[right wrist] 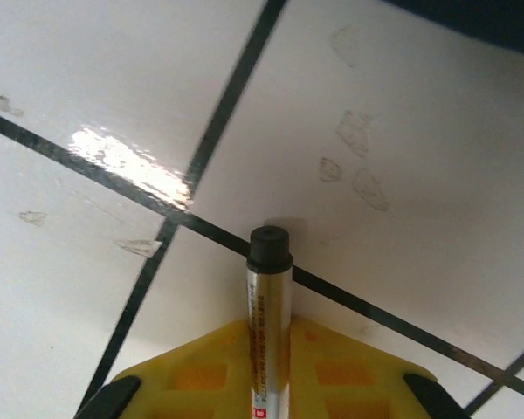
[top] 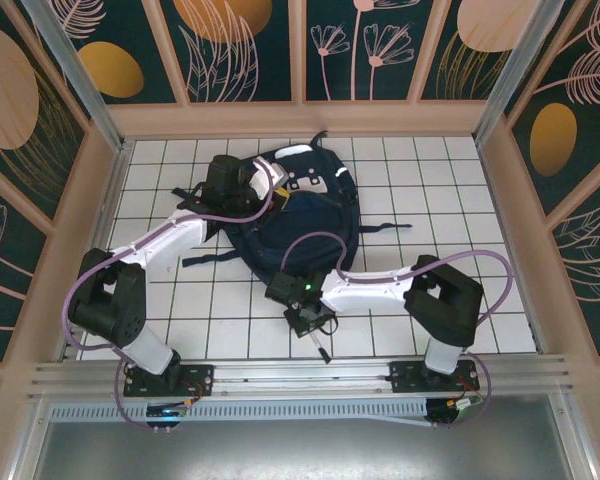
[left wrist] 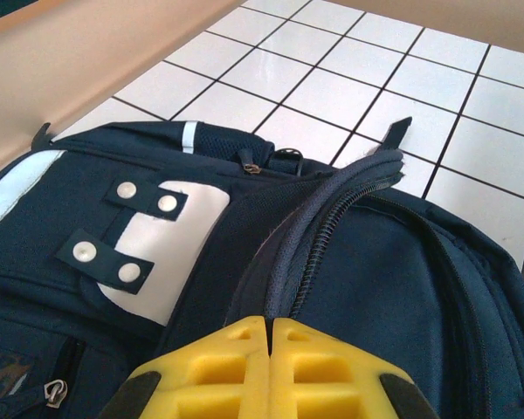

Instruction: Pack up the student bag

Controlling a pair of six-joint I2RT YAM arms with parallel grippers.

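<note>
The student bag, navy blue with white stripes and a white buckle patch, lies at the back middle of the tiled table. My left gripper is over its left side, its yellow fingers shut on the raised fabric edge beside the zip. My right gripper hovers low over the tiles in front of the bag. It is shut on a silver marker with a black cap, which sticks out past the fingertips and lies nearly level with the table.
White tiles with black lines cover the table. A beige wall runs close along the bag's far side. Dark straps trail from the bag toward the left.
</note>
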